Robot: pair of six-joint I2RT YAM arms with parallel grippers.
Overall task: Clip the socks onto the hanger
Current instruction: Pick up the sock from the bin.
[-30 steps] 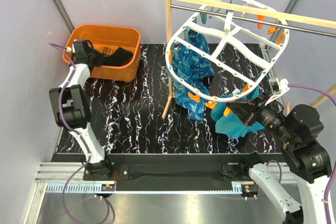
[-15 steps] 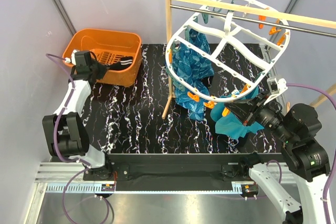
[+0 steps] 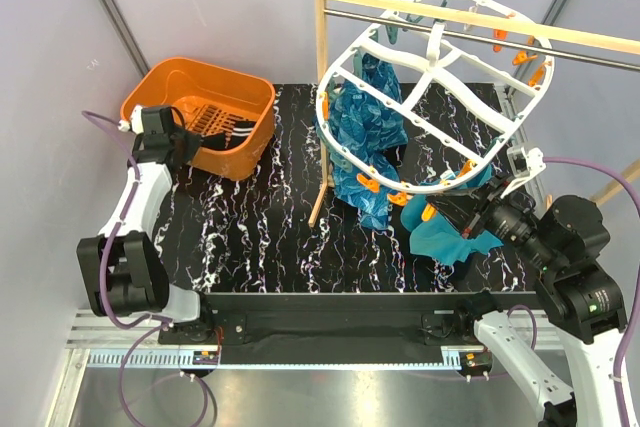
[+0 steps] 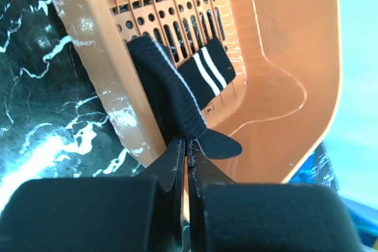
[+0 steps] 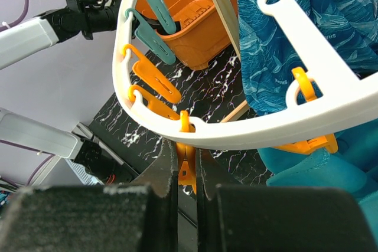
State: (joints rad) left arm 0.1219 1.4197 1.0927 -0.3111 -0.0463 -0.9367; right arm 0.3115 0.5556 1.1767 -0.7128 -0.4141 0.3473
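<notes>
top: above, facing down | left wrist: close on basket (image 4: 283, 87) | right wrist: under hanger (image 5: 307, 112); basket shared

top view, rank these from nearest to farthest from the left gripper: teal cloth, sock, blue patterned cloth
From the left gripper:
1. sock, pinched in its jaws, far left
2. blue patterned cloth, hanging mid-table
3. teal cloth, right side, by the right arm
</notes>
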